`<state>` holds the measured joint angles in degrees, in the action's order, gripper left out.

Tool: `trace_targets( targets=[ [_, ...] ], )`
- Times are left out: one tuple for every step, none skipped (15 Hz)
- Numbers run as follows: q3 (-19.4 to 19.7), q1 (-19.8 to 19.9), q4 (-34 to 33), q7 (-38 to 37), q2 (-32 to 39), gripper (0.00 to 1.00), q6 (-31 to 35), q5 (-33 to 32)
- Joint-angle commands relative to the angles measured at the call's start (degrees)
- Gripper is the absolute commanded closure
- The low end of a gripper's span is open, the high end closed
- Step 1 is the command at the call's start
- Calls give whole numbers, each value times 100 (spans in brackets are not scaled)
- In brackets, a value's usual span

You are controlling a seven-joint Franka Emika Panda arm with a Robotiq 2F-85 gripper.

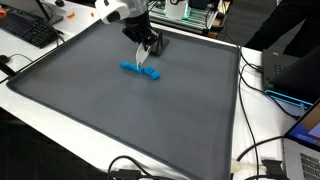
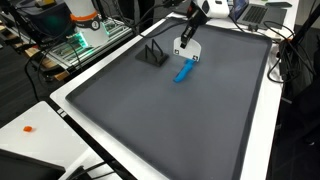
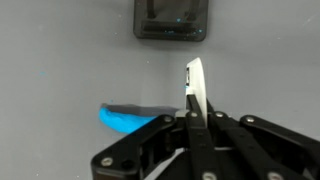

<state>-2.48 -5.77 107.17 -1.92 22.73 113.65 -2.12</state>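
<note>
My gripper is shut on a thin white flat piece that sticks out past the fingertips. In both exterior views the gripper hangs just above the grey mat, with the white piece pointing down. A blue elongated object lies flat on the mat right beside the white piece's tip; whether they touch I cannot tell. A small black stand sits on the mat just beyond.
A black keyboard and cables lie off the mat's far corner. A laptop and more cables crowd one side. Lit electronics stand beyond the mat's edge; a small orange item rests on the white table.
</note>
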Motion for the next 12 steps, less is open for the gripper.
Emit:
trace_targets(
  targets=[
    [28, 20, 57, -29, -138, 99, -34, -161],
    [38, 18, 35, -36, -123, 99, -10, -201],
    [44, 22, 4, -33, -91, 99, 20, -223],
    [53, 21, -18, -42, -66, 99, 47, -250],
    [57, 25, -34, -38, -45, 99, 72, -261],
    [66, 24, -53, -56, -17, 99, 113, -278],
    [73, 25, -75, -58, 9, 99, 132, -287],
    [77, 26, -96, -58, 40, 99, 162, -289],
    [83, 26, -107, -64, 61, 99, 202, -292],
    [89, 26, -123, -66, 89, 99, 223, -293],
    [95, 25, -141, -66, 124, 99, 257, -299],
    [106, 18, -155, -85, 155, 99, 279, -315]
  ],
)
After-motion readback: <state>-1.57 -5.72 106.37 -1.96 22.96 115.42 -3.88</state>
